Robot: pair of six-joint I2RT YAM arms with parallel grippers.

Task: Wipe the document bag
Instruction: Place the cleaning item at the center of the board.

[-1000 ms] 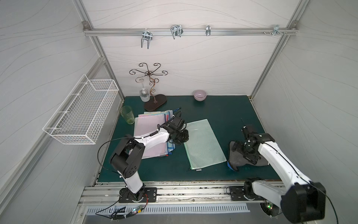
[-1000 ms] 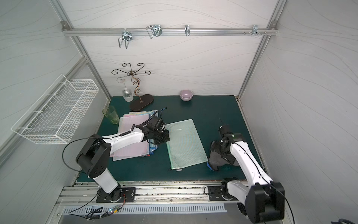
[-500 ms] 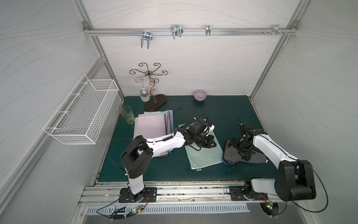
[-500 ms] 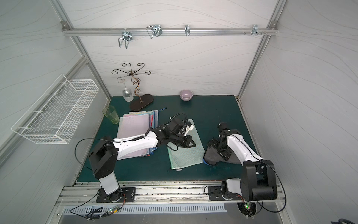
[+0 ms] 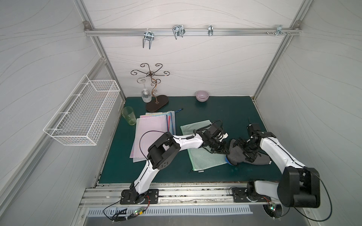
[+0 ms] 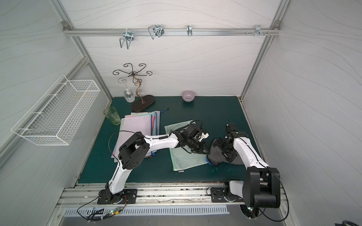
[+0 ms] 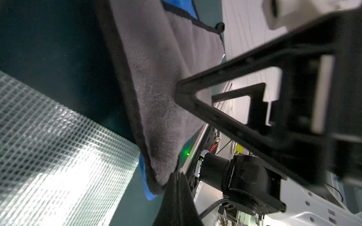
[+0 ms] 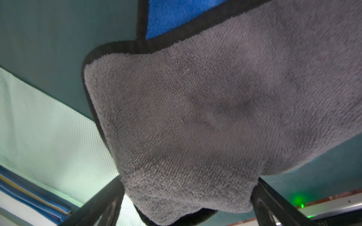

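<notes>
**Cloth at the document bag's right edge, both end effectors on it**

The green mesh document bag (image 5: pixel 205 161) lies flat near the middle of the table (image 5: pixel 225 109), turned slightly askew. In both top views the left arm reaches across its upper half. The left end effector (image 5: pixel 224 151) is at the bag's right edge, where a grey cloth (image 5: pixel 237 156) begins. Its jaws are closed, and in the left wrist view the fingertips (image 7: pixel 177 180) sit pressed together right beside a corner of the cloth (image 7: pixel 156 78). They may be nipping the cloth's black hem, but the angle is too poor to be sure.

The right end effector (image 5: pixel 244 151) is just off the bag's right side, over the table rather than over the bag. It is down on the cloth with its jaws spread wide. In the right wrist view the two fingers (image 8: pixel 105 199) flank a bunched fold of the cloth (image 8: pixel 215 117). The bag (image 8: pixel 39 127) shows just beside that fold, with a strip of bare table between them further along.

The cloth's blue underside (image 5: pixel 228 161) peeks out where it meets the bag's edge. Most of the bag's surface is uncovered, and the two end effectors face each other across the cloth.

A stack of pink and blue document bags (image 5: pixel 150 135) lies to the left, apart from the green one.
</notes>
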